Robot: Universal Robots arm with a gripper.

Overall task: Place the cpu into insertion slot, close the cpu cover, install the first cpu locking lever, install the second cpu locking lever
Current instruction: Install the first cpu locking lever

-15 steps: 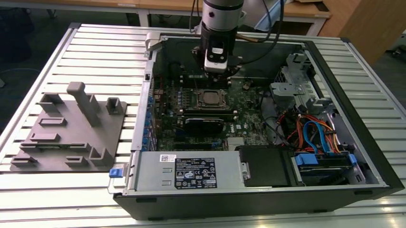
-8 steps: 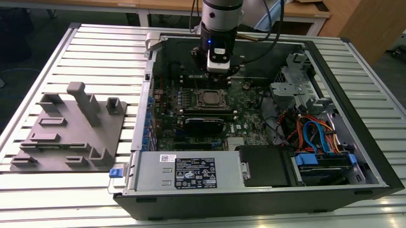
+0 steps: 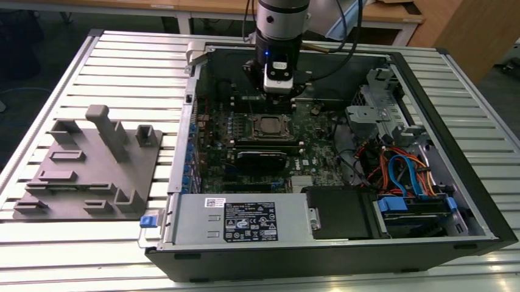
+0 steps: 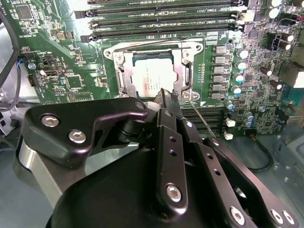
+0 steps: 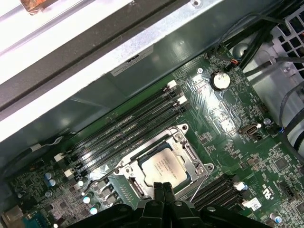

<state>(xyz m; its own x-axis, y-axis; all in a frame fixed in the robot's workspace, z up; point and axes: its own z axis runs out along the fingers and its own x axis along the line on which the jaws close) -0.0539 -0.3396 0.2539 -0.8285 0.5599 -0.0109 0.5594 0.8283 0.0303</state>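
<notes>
here end effector (image 5: 160, 187) pinched closed over cpu (image 5: 164, 167)

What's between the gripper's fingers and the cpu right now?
Just the cpu cover rim, in the second wrist view; the gripper, fingers shut, ends at that rim beside the cpu.

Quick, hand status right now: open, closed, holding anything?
Hand: closed, fingertips together with nothing visible between them, at the edge of the cpu cover; whether it touches the cover cannot be told.
</notes>
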